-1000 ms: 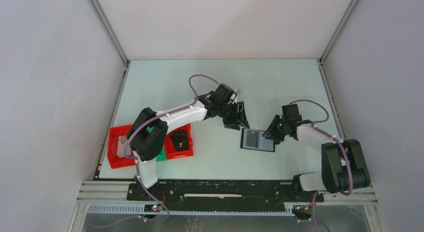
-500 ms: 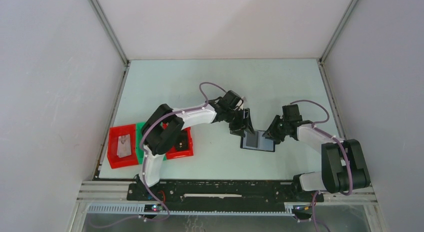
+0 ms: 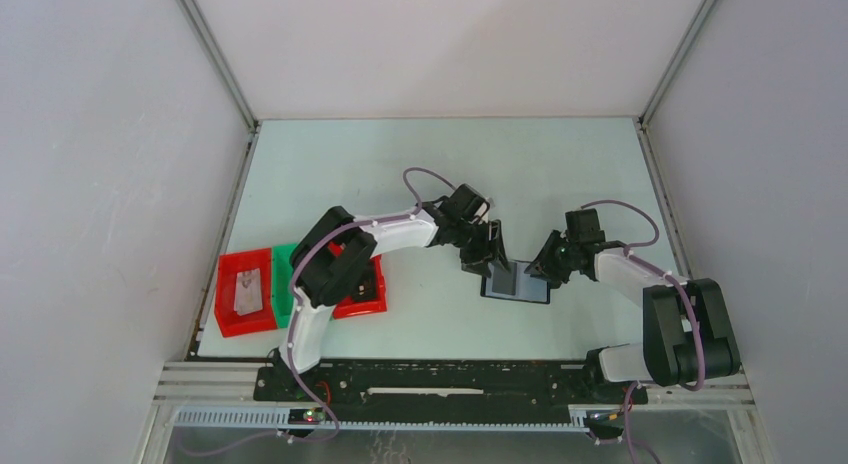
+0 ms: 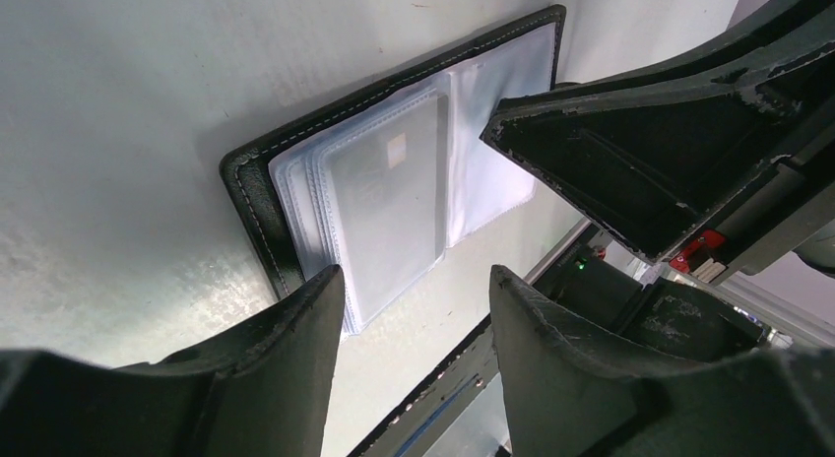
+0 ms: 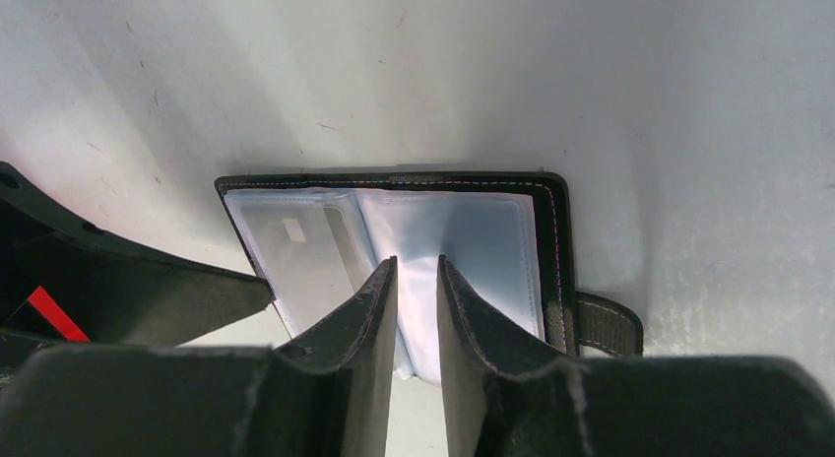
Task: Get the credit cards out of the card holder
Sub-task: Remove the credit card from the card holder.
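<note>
Left gripper (image 4: 416,280) hangs open over the flat black folding card holder's (image 4: 246,191) left edge; right gripper (image 5: 416,265) nearly closed on it, grip unclear.

The left end effector (image 3: 487,256) has come down and now hangs at the left edge of the card holder (image 3: 520,287). The left arm's elbow (image 3: 335,259) has shifted toward the surface's middle. This uncovers the left red tray (image 3: 224,306), and the elbow now overlaps the right red tray (image 3: 372,304).
</note>
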Controlling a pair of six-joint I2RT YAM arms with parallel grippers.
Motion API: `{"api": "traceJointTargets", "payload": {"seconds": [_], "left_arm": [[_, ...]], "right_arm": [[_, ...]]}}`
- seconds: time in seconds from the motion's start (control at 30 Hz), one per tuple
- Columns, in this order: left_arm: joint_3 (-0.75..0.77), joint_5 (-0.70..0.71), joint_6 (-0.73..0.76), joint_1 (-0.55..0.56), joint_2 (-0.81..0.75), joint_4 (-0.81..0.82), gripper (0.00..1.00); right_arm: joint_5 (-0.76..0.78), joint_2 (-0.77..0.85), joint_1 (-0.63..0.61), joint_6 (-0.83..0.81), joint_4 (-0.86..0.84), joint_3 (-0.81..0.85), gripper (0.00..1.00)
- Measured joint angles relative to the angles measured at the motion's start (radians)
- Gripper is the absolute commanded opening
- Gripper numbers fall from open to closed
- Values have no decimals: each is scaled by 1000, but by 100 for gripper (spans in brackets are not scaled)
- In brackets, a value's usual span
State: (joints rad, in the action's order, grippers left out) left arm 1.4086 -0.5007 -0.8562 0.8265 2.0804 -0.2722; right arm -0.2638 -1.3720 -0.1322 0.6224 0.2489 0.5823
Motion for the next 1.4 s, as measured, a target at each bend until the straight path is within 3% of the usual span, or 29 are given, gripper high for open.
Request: {"api": "traceJointTargets", "payload": {"seconds": [0.87, 1.4], "left_arm": [[47, -39, 0, 14, 34, 5, 61], [47, -167, -61, 21, 34, 161, 61]], "right_arm": [[-9, 0, 6, -7, -2, -2, 30], [-32, 5, 27, -7, -6, -11, 32]]}}
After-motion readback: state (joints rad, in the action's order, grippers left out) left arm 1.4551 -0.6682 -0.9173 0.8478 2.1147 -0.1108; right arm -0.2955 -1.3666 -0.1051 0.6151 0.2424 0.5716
